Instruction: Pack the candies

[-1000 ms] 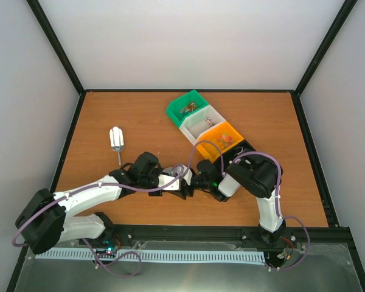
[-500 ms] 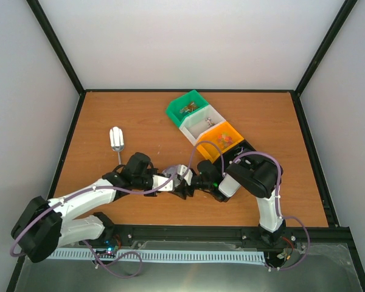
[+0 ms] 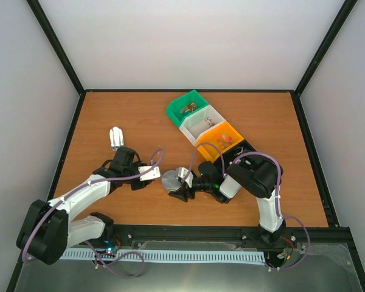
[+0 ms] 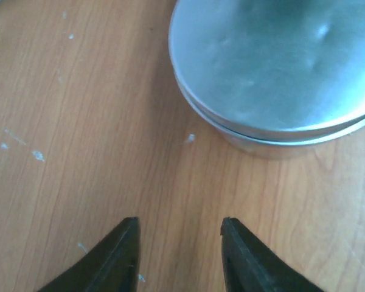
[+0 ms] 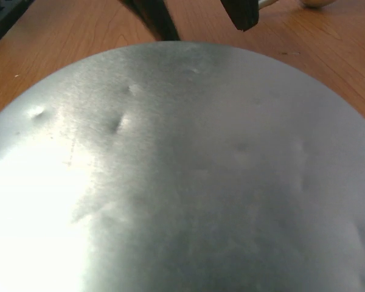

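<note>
The candies [image 3: 188, 109] show as small mixed-colour bits in the green bin, and more candies [image 3: 225, 139] lie in the orange bin. A small round jar [image 3: 171, 180] with a metal lid sits on the table. My right gripper [image 3: 179, 185] is closed around it from the right. In the right wrist view the lid [image 5: 188, 170] fills the frame and hides my own fingers. My left gripper [image 3: 152, 174] is just left of the jar, open and empty. In the left wrist view my left gripper [image 4: 179, 228] hovers over bare wood, short of the jar [image 4: 274, 67].
Green bin [image 3: 177, 107], white bin [image 3: 214, 114], orange bin [image 3: 209, 150] and a partly hidden black bin [image 3: 246, 146] form a diagonal row at the back right. A metal scoop [image 3: 116, 139] lies at the left. Black frame rails border the table.
My left arm has pulled back to the left, away from the jar, and the lidded top now shows. The right arm and the jar have stayed put.
</note>
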`<state>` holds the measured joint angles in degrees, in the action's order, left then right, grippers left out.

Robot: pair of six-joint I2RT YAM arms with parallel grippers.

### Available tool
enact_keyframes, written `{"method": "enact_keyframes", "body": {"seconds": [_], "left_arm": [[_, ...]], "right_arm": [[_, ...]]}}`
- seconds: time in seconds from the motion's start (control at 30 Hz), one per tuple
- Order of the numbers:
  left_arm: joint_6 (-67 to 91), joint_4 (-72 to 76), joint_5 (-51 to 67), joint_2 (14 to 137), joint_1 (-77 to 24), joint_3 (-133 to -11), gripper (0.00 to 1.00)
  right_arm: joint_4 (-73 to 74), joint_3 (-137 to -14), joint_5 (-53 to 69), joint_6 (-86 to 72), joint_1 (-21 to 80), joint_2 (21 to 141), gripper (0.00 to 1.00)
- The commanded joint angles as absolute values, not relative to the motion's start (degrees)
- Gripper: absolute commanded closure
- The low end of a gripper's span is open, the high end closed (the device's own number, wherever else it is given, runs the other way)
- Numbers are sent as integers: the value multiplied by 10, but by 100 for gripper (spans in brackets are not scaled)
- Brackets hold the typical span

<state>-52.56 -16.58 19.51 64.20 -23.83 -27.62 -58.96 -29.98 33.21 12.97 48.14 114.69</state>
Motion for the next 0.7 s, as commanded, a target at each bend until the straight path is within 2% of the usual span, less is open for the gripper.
{"method": "enact_keyframes", "body": {"seconds": [0.0,0.03,0.07,0.1,0.3,0.53,0.67], "left_arm": [[-490,-235,241,633,-229,-317,42],[-483,-250,264,619,-229,-320,24],[-469,-258,281,610,-229,-322,15],[-453,-262,291,608,-229,-327,11],[-339,-217,323,619,-243,-334,10],[-309,-185,290,658,-294,-347,11],[-311,-189,281,683,-302,-365,16]], "right_arm": [[-575,-293,341,123,488,1152,53],[-575,-295,334,119,488,1153,53],[-575,-297,329,113,488,1154,53],[-576,-298,324,108,488,1155,54],[-593,-304,292,79,488,1166,54],[-599,-312,236,51,490,1173,54],[-613,-314,208,51,497,1186,54]]}}
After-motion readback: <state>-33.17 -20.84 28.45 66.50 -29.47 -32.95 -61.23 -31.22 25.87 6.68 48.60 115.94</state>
